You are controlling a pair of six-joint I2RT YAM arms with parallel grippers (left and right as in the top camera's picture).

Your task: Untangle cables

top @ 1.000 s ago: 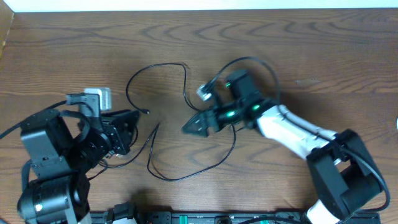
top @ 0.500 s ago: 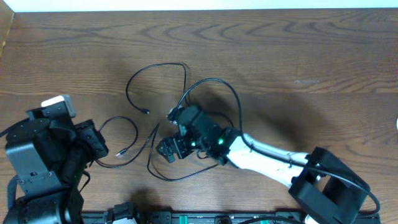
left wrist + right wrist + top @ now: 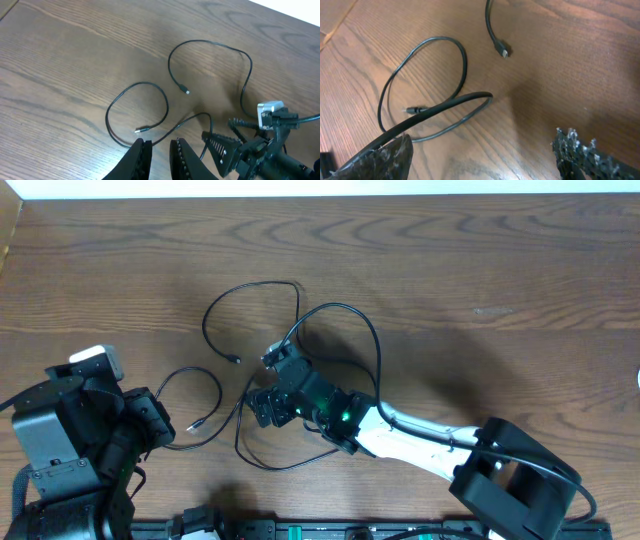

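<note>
The cables are thin black cords lying in loose loops on the wooden table. One long loop (image 3: 213, 310) arcs at the back and ends in a small plug (image 3: 186, 91). A smaller loop (image 3: 165, 107) with a plug end (image 3: 141, 130) lies just ahead of my left gripper (image 3: 160, 144). Those fingers stand almost together with nothing between them. My right gripper (image 3: 482, 142) hangs low over the cable crossing near the table's middle, jaws wide open. A cord (image 3: 445, 104) runs across its left fingertip (image 3: 390, 150). The arm's white section shows.
The left arm's body (image 3: 70, 445) fills the front left corner. The right arm (image 3: 420, 435) stretches in from the front right, its own thicker black cable (image 3: 375, 345) arching above it. A dark rail (image 3: 330, 530) runs along the front edge.
My right gripper has swung left and forward, down over the cable crossing, its jaws narrowing a little. My left arm has drawn back to the left, and the small loop now lies uncovered.
</note>
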